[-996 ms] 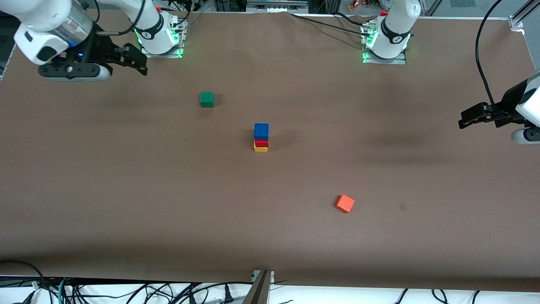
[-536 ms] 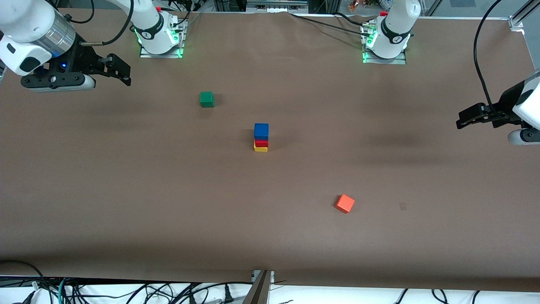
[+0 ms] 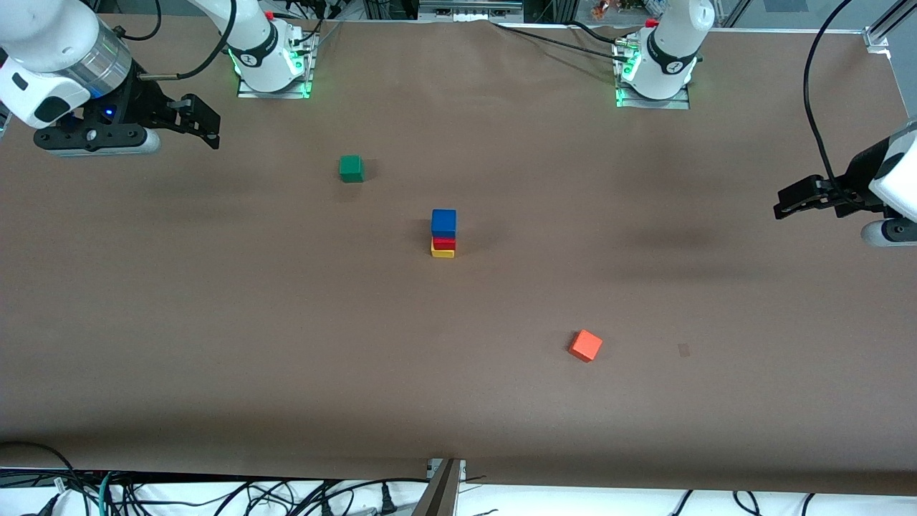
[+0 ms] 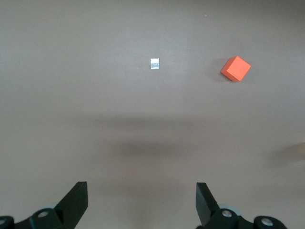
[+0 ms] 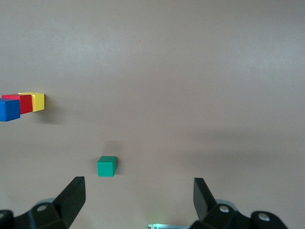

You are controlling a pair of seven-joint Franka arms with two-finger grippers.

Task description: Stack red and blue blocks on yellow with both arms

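Note:
A stack stands mid-table: the blue block [image 3: 444, 221] on the red block [image 3: 444, 243] on the yellow cube [image 3: 443, 252]. The right wrist view shows all three as well: blue [image 5: 8, 109], red [image 5: 23, 103], yellow [image 5: 36, 101]. My right gripper [image 3: 208, 123] is open and empty, up over the table's corner near the right arm's base. My left gripper [image 3: 784, 201] is open and empty, raised over the left arm's end of the table. Both are well away from the stack.
A green cube [image 3: 351, 168] sits on the table between the stack and the right arm's base, also in the right wrist view [image 5: 106, 166]. An orange-red cube [image 3: 586, 345] lies nearer the front camera, also in the left wrist view [image 4: 236, 68]. A small pale patch [image 4: 154, 63] marks the table.
My right gripper has drawn back toward the table's end. My left gripper has shifted very slightly. The stack has not moved.

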